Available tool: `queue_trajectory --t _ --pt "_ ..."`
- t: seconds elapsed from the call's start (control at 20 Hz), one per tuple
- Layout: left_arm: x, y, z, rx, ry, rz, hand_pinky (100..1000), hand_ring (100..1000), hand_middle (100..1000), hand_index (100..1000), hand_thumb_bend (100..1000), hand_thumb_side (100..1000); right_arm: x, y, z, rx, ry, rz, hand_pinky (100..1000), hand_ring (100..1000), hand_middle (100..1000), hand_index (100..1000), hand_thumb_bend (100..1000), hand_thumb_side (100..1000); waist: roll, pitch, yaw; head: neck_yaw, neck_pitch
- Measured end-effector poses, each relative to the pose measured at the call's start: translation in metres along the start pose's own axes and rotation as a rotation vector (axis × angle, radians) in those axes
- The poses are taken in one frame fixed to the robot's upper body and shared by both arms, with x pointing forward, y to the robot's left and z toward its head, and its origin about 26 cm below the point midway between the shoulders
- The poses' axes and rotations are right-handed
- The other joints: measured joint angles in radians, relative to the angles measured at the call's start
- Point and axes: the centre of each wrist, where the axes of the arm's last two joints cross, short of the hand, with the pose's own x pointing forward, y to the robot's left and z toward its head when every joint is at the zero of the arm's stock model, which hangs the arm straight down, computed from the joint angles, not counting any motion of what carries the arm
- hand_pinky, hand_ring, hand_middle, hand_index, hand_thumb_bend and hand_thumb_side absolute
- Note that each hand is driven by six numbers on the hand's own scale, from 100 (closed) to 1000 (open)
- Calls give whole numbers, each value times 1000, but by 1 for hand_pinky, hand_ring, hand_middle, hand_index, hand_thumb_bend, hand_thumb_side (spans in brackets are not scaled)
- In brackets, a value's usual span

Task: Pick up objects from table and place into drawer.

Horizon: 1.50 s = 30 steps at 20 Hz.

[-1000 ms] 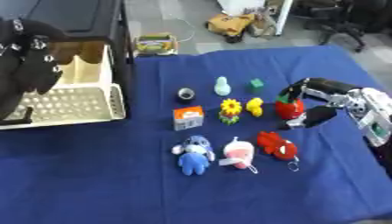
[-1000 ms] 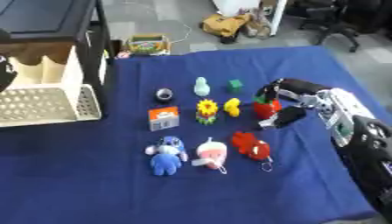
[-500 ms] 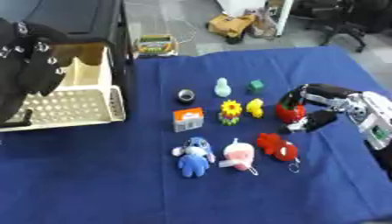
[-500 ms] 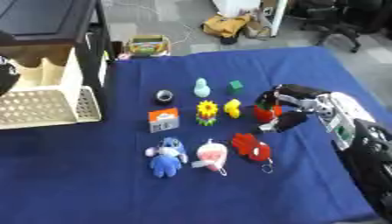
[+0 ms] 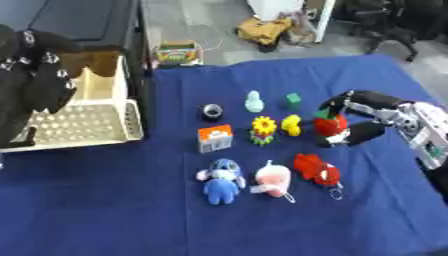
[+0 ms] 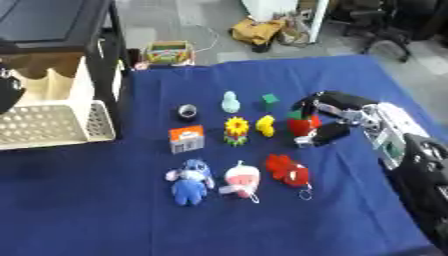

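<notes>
Our right hand [image 5: 363, 120] curls its fingers [image 5: 331, 103] and thumb around the red toy [image 5: 330, 124] near the desk's [image 5: 122, 210] right edge, gripping it for the drawer [image 5: 83, 117] at left.

R arm comes in from the right edge, forearm white/silver, wrist angled toward centre. R hand [image 5: 350, 120] low over the table, fingers [image 5: 337, 101] arched above and thumb below, wide apart. L hand [image 5: 33, 85] at far left edge, black, big in view; finger pose unclear.
</notes>
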Motion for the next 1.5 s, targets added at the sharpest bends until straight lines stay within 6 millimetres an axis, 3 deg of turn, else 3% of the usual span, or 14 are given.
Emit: queue_trajectory --t 0.15,0.2,0.25,0.45,0.7,1.1,1.5 --pt "0 0 0 -4 3 0 100 100 100 697 166 1000 1 -8 -1 -52 8 33 733 784 694 882 669 847 -2 0 0 -1 0" --pt "0 0 0 -4 3 0 100 100 100 697 164 1000 1 -9 -1 -64 11 40 735 784 694 881 633 856 -2 0 0 -1 0" --pt "0 0 0 -4 3 -1 100 100 100 697 167 1000 0 -9 -1 -78 15 42 735 784 694 881 672 857 -2 0 0 -1 0" --pt "0 0 0 -5 5 -1 100 100 100 697 167 1000 -1 -13 1 -126 35 56 737 790 706 886 683 861 -3 1 -1 -2 -8" --pt "-1 -2 0 -4 5 6 100 100 100 696 164 1000 -5 -12 2 -133 66 59 758 826 749 923 698 819 -1 2 9 -10 -15" --pt "-2 -3 0 -5 8 6 100 100 100 695 161 1000 -13 2 3 -76 97 11 758 816 737 944 727 683 3 5 23 -26 -17" --pt "-3 -5 0 -2 11 10 100 100 100 694 160 1000 -14 9 1 -64 119 -56 751 795 711 943 709 668 8 5 34 -40 -26"
